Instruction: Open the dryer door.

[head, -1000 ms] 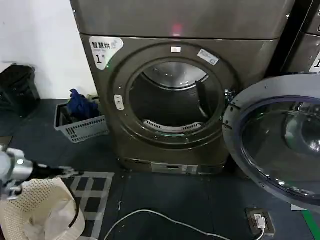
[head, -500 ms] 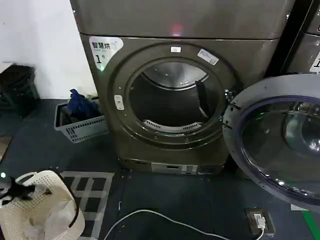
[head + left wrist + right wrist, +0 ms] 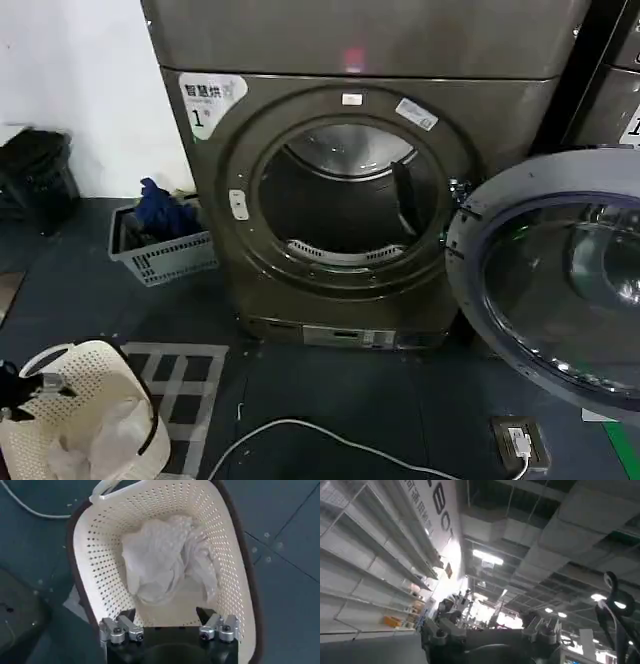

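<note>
The dryer door (image 3: 560, 280) is seen swung fully out to the right of the machine (image 3: 350, 200) marked "1", its grey inner face and dark glass turned toward the camera, its hinge side meeting the front panel at the right of the drum opening (image 3: 345, 195). The drum is laid bare, so the task is judged as good as done. The door is judged rigid and fairly heavy, a hard ring around glass that will swing on its hinge rather than flex; the smooth rim looks slippery, and the glass centre is best left untouched. If it must be moved again, a hold on the free edge of the rim, far from the hinge, is judged the soundest, where the least effort is needed.

Further out, the left gripper (image 3: 169, 616) is found low at the robot's left, hanging over a white perforated basket (image 3: 95, 570) with pale crumpled cloth (image 3: 165, 560) inside. Its fingers (image 3: 125, 616) are spread wide and nothing is held between them. A dark part of that arm is glimpsed at the basket's rim in the head view.

The right gripper (image 3: 490, 625) is pointed upward, toward a ceiling and shelving, well apart from the door; its fingers are parted and empty too. A grey crate (image 3: 160, 250) of dark clothes is noted left of the machine, and a white cable (image 3: 310, 440) on the floor.
</note>
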Controlling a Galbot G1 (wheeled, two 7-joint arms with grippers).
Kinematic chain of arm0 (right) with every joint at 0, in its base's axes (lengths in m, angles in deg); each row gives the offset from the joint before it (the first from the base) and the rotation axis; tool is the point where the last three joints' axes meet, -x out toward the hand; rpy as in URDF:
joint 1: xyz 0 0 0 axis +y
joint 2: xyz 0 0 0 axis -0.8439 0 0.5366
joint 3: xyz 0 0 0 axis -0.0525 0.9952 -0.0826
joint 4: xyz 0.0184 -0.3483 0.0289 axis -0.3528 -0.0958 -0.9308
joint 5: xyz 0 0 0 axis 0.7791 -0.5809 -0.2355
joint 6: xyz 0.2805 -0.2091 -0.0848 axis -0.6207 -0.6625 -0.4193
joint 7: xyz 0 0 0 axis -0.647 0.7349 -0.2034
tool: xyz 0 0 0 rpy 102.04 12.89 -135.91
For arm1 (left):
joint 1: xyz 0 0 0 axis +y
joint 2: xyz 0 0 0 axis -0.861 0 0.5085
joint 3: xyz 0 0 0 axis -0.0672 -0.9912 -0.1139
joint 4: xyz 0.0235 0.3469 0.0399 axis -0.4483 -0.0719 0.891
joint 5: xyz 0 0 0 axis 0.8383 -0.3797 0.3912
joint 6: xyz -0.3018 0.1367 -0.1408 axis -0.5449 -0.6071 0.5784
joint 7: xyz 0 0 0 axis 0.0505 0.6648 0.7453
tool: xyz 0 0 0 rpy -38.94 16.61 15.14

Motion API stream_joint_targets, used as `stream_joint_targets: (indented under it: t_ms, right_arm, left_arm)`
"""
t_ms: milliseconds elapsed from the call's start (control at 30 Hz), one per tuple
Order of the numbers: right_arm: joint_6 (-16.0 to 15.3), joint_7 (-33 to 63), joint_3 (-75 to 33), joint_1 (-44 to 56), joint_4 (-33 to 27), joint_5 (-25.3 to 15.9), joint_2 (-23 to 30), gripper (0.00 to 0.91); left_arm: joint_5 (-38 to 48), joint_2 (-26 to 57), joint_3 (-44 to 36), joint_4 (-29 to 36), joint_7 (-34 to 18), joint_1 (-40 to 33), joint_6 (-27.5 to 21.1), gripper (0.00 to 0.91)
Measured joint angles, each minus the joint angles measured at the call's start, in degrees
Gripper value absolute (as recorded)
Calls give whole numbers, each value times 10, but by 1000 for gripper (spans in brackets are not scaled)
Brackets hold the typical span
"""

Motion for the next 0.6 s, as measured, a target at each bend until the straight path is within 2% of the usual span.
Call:
stream_joint_targets:
  t_ms: [600]
  right_arm:
    - [1,8,1,-4,7,9,8,907]
  left_arm:
    - [-1,3,1,-12,2,-2,0,907]
